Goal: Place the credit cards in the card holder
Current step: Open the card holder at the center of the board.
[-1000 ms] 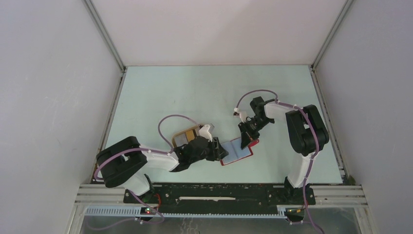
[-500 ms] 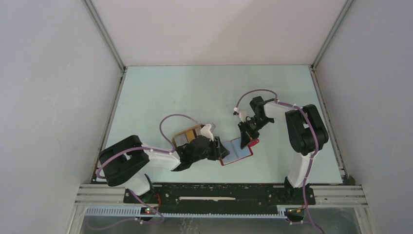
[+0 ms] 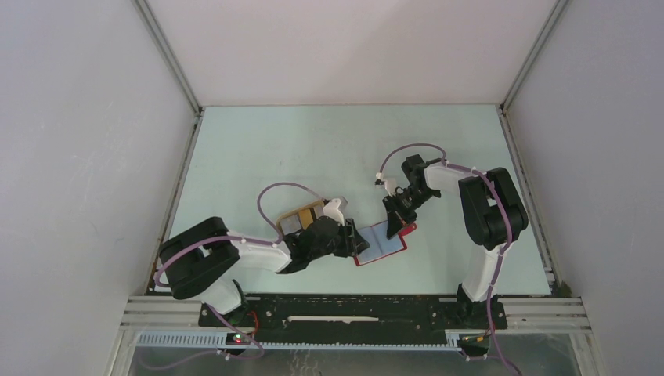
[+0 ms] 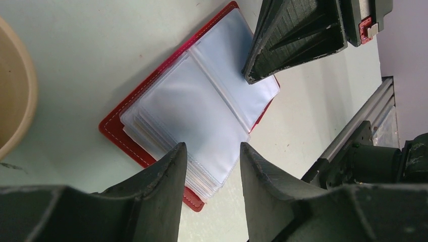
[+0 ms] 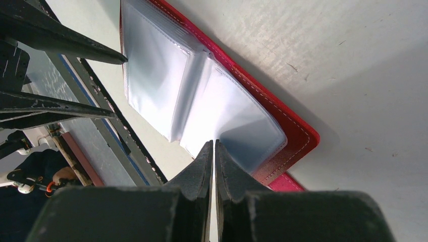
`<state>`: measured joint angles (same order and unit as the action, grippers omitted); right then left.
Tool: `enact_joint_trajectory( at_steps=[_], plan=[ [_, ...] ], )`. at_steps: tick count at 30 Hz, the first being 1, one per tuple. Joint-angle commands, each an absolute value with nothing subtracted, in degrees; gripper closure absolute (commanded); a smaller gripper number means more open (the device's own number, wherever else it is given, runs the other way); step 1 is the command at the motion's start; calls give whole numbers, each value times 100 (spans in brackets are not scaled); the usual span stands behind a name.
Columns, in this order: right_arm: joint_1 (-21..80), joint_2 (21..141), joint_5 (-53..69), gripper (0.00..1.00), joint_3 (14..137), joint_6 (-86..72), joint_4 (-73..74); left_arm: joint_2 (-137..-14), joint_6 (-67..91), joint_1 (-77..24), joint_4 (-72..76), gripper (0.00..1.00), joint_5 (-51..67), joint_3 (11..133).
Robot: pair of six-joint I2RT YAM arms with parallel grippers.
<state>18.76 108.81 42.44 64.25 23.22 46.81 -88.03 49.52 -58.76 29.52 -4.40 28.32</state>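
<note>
The red card holder (image 3: 383, 244) lay open on the table (image 3: 313, 149), its clear sleeves facing up. The left gripper (image 4: 212, 148) hovered over the holder's left edge, jaws partly apart with nothing between them. The right gripper (image 5: 213, 143) had its jaws pressed together and its tips at the edge of the holder's right-hand sleeve (whether it pinched the plastic could not be told). The credit cards (image 3: 296, 219), one gold and two grey, sat in the beige tray (image 4: 15, 85) just left of the holder.
</note>
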Motion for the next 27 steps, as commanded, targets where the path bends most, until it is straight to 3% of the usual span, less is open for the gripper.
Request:
enact_joint_trajectory(
  at_steps=[1, 27],
  plan=[
    [1892, 10907, 4236, 89, 6571, 2298, 4649, -8827, 4916, -5924, 2850, 52, -587, 3135],
    [1897, 10950, 4219, 89, 6569, 2303, 4663, -9812, 4889, -5915, 2965, 52, -94, 3995]
  ],
)
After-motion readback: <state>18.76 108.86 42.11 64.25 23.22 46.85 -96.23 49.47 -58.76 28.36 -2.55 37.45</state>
